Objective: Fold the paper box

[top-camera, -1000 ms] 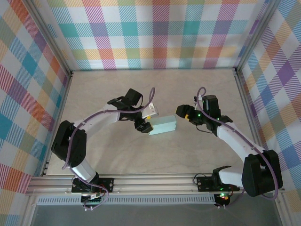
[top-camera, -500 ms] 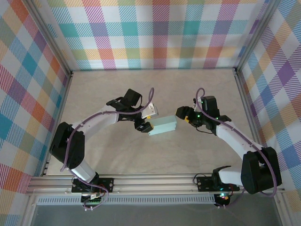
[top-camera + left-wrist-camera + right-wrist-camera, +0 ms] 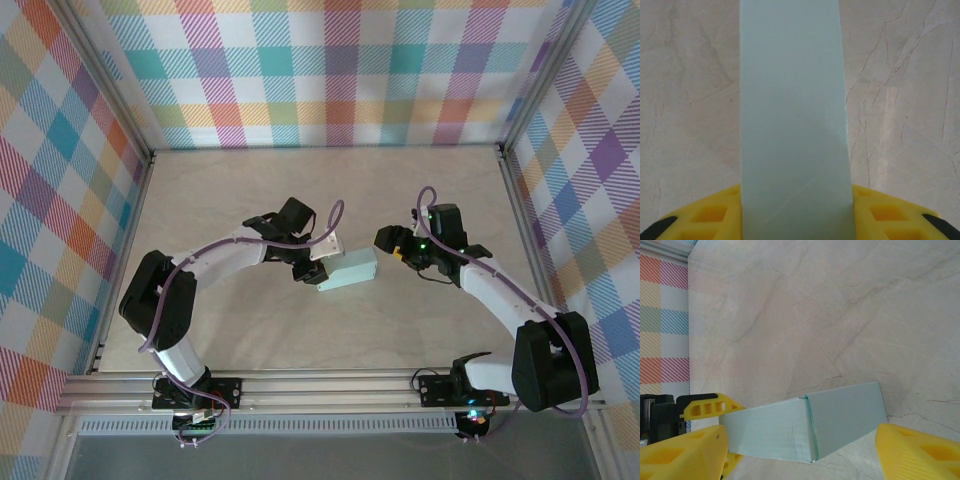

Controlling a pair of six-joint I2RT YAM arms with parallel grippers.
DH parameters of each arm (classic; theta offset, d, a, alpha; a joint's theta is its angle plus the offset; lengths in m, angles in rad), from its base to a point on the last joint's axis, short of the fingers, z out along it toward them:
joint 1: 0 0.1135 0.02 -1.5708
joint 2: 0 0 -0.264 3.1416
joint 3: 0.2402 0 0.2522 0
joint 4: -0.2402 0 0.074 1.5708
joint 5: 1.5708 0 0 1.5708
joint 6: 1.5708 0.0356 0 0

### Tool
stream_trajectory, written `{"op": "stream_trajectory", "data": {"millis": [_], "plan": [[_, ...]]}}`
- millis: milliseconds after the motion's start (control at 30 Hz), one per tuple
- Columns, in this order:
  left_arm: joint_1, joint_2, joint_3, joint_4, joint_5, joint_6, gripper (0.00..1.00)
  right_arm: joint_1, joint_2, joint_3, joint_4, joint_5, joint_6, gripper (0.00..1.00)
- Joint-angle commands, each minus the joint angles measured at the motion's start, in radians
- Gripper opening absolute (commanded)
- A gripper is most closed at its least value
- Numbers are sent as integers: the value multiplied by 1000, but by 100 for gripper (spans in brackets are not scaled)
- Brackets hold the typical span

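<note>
The paper box [image 3: 350,270] is a small, closed, pale mint-green rectangle lying on the table between the two arms. My left gripper [image 3: 314,268] is shut on its left end. In the left wrist view the box [image 3: 792,125] runs straight up the frame, with the yellow fingers [image 3: 890,215] pressed against both of its long sides. My right gripper [image 3: 390,240] is open just off the box's right end and does not touch it. In the right wrist view the box [image 3: 805,427] lies ahead of the wide-apart yellow fingers [image 3: 917,452], and the left gripper's fingers [image 3: 710,406] show at its far end.
The pale marbled tabletop [image 3: 250,190] is fenced by plaid walls on three sides. A metal rail [image 3: 320,385] carrying both arm bases runs along the near edge. The right arm's elbow [image 3: 550,360] stands at the near right.
My left gripper has come down a little over the box's left end and closed on it. The box has hardly shifted. The right arm has stayed almost still.
</note>
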Motion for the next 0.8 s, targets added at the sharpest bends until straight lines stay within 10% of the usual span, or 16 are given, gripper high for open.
{"op": "stream_trajectory", "data": {"millis": [0,400,633,767], "plan": [[-24,-48,-35,19,-94,-2,39,-10,-8,-12,-16,-14,5,77],[-165,-89,-342,727,-897,181,40,-54,3,-39,38,-50,58,77],[-173,134,-350,1016,-1049,343,45,-64,21,-48,53,-58,69,77],[-177,125,-353,1008,-1038,314,66,-72,18,-44,49,-57,63,77]]}}
